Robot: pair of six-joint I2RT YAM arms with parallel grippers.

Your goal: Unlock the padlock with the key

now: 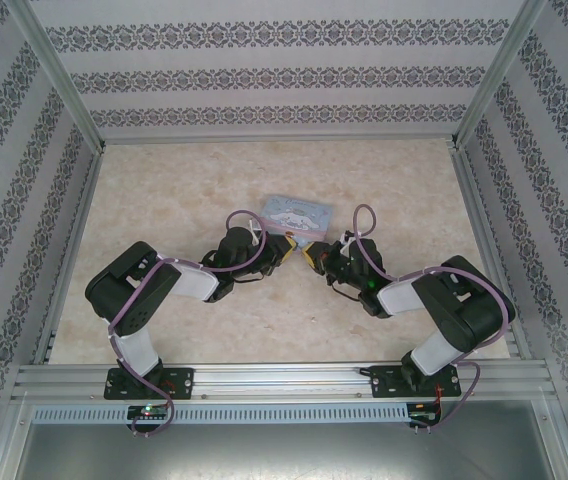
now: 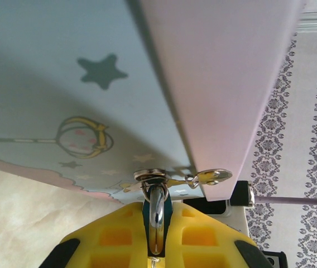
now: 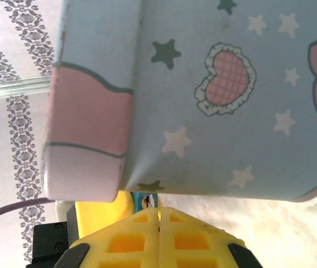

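Seen from above, the left hand (image 1: 286, 247) and right hand (image 1: 314, 256) meet at the near side of the tin box (image 1: 299, 210), mid-way across the desk (image 1: 164, 200). In the left wrist view, the hand is clamped on the padlock (image 2: 156, 215), which hangs from the clasp (image 2: 153, 175). In the right wrist view, the fingers (image 3: 125, 240) are pressed together, and whether they pinch the key cannot be told. The unlocking appears still to be done.

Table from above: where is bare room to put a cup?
Free: the beige marbled table left of the light-blue cartoon tin box, behind it toward the patterned far wall, and right of it. Crowded: in front, where left gripper and right gripper meet.
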